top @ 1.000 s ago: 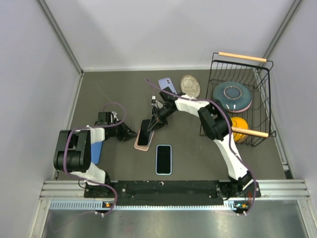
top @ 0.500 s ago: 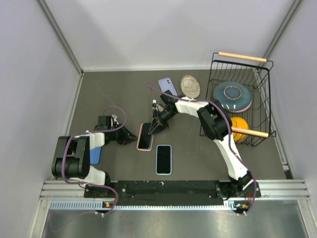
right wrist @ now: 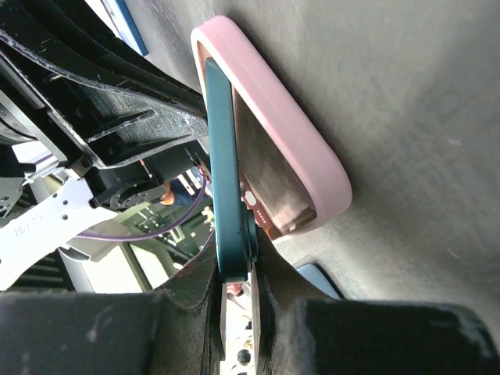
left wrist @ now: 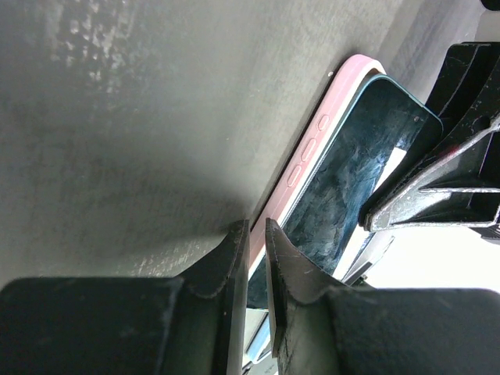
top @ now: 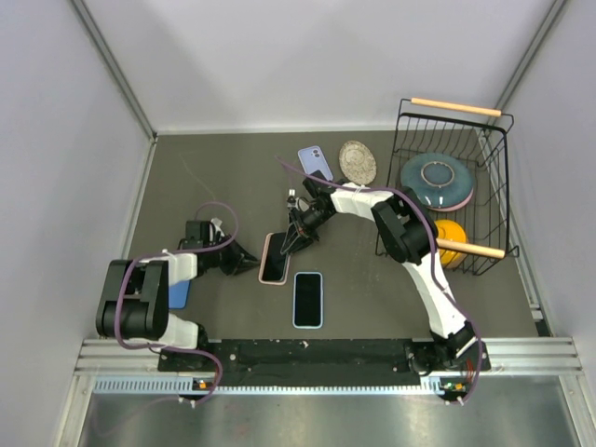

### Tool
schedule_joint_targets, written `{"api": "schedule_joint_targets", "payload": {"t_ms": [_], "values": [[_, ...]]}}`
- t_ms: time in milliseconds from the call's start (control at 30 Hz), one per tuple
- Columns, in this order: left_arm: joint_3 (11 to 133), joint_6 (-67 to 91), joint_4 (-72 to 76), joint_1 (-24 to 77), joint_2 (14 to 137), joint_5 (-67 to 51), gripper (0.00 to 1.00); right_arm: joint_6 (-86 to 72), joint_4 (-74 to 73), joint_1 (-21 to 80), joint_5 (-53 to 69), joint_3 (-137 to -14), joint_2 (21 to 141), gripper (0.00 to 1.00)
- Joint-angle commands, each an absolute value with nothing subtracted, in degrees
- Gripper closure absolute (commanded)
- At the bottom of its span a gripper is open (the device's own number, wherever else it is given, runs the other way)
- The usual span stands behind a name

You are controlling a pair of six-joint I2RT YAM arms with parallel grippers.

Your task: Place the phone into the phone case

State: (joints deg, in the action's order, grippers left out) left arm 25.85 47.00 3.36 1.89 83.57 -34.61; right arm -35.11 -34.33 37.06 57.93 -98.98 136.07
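A pink phone case [top: 264,264] lies open side up on the dark table, mid-left. A teal phone [top: 275,261] leans into it, its near end inside the case and its far end raised. My right gripper [top: 296,237] is shut on the phone's raised end; in the right wrist view the phone [right wrist: 226,180] stands on edge between my fingers [right wrist: 269,297], above the case [right wrist: 273,117]. My left gripper [top: 250,262] is shut, its tips [left wrist: 238,242] at the case's long left edge [left wrist: 312,148], with the phone [left wrist: 344,180] just beyond.
A second phone in a light blue case [top: 307,299] lies near the front. A purple case [top: 314,158] and a round dish [top: 358,161] sit at the back. A wire basket [top: 494,200] with a blue plate stands right. A blue item [top: 180,287] lies by the left arm.
My right gripper has shifted the phone slightly over the pink case. My left gripper has slid slightly toward me along the case's left edge.
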Motion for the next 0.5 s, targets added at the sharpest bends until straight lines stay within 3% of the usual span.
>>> {"api": "schedule_joint_targets", "payload": {"t_ms": [0, 467], "values": [[23.9, 47.3, 4.3, 3.7, 82.9, -35.3, 0.81, -35.5, -34.1, 37.4, 57.8, -100.9, 134.6, 1.0], [22.2, 49.0, 7.1, 7.2, 84.3, -34.5, 0.81, -40.3, -30.6, 37.9, 57.7, -104.3, 137.9, 1.0]]}}
